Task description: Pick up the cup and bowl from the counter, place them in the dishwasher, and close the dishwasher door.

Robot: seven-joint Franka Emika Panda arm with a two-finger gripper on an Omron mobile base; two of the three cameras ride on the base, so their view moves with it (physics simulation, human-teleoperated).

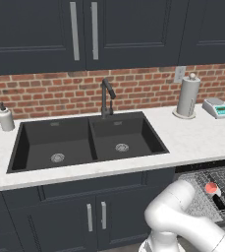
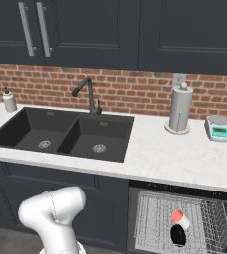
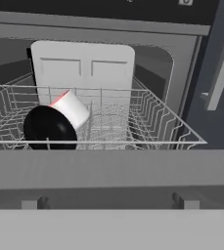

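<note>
The white cup [image 3: 70, 108] lies on its side in the dishwasher's [image 3: 182, 44] wire rack [image 3: 152, 122], touching the black bowl [image 3: 50, 129], which leans on edge just in front of it. From above, the cup [image 2: 177, 217] and bowl [image 2: 178, 235] sit together in the pulled-out rack, also seen as cup [image 1: 211, 187] and bowl [image 1: 218, 201]. The dishwasher door [image 3: 108, 168] is down, a grey band across the front. My gripper [image 3: 108, 202] is low in front of the door's edge, open, its tips wide apart and holding nothing. The white counter [image 1: 192, 142] runs above the dishwasher.
A black double sink [image 1: 84, 140] with a faucet [image 1: 106, 96] is cut into the counter. A paper towel roll [image 1: 188, 96], a white-and-teal scale [image 1: 217, 108] and a soap bottle [image 1: 6, 118] stand near the brick wall. Dark cabinets [image 1: 97, 216] flank the dishwasher.
</note>
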